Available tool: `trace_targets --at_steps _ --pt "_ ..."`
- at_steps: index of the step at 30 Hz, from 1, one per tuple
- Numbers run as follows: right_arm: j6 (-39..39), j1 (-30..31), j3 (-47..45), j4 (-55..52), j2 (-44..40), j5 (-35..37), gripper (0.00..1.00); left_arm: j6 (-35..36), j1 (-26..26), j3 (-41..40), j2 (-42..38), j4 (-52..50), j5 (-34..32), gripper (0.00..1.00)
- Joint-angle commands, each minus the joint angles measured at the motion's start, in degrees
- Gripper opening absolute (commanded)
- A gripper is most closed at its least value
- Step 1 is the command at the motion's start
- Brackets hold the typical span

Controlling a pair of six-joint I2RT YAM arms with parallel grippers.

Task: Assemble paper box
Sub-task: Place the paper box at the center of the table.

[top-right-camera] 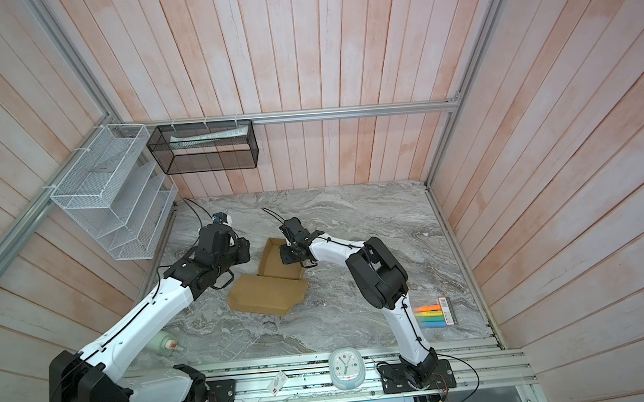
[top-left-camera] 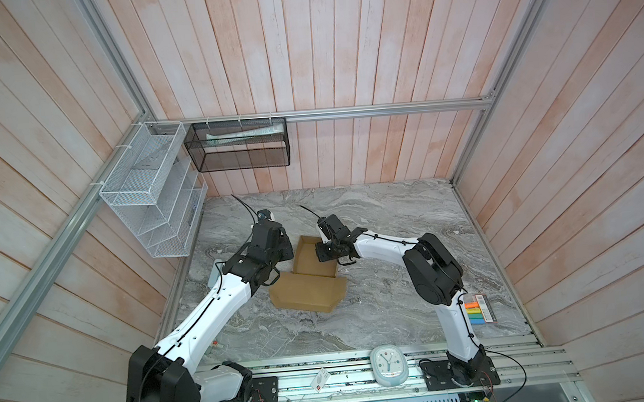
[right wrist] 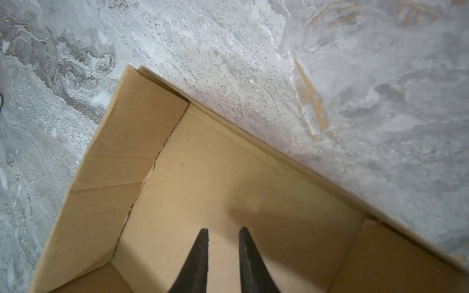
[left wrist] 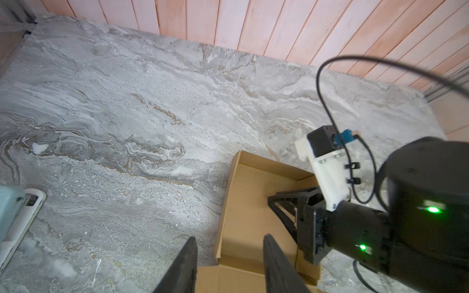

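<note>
Closest to the lens, the left arm (top-left-camera: pixel 159 388) shows its black elbow housing. Beneath it spreads the grey marbled tabletop (top-left-camera: pixel 384 221). Near its middle lies the paper box (top-left-camera: pixel 307 292): plain brown corrugated cardboard, a shallow tray with raised walls, its lid flap flat on the tabletop on the robot's side. The right tool (right wrist: pixel 223 229) points down inside the tray, fingers slightly parted over the floor, pinching nothing. The left tool (left wrist: pixel 229 237) moves high above the tabletop, left of the tray's left wall, fingers spread, the wall's edge showing between them ungripped. A pale clock (top-left-camera: pixel 389 364) rests on the front rail (top-left-camera: pixel 517 355). The label on the marker pack (top-left-camera: pixel 479 309) is too small to read.
</note>
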Motion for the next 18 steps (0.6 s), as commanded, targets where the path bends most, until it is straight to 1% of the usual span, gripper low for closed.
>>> trace_targets --at_steps 1,3,11,18 --pt "-0.4 -0.2 -0.4 0.7 -1.2 -0.9 0.24 -0.1 0.3 -0.9 -3.8 -1.9 -1.4 0.47" --pt "-0.6 -0.2 -0.6 0.6 -1.6 -0.9 0.24 -0.2 0.3 -1.2 -5.9 -3.4 -1.4 0.49" --pt "-1.1 -0.2 -2.3 0.8 -4.4 -0.7 0.24 -1.9 0.3 -1.2 -14.1 -10.3 1.2 0.50" --pt "-1.7 -0.2 -4.2 0.8 -7.1 -0.9 0.24 -5.6 -0.1 -2.3 -19.3 -21.5 2.6 0.50"
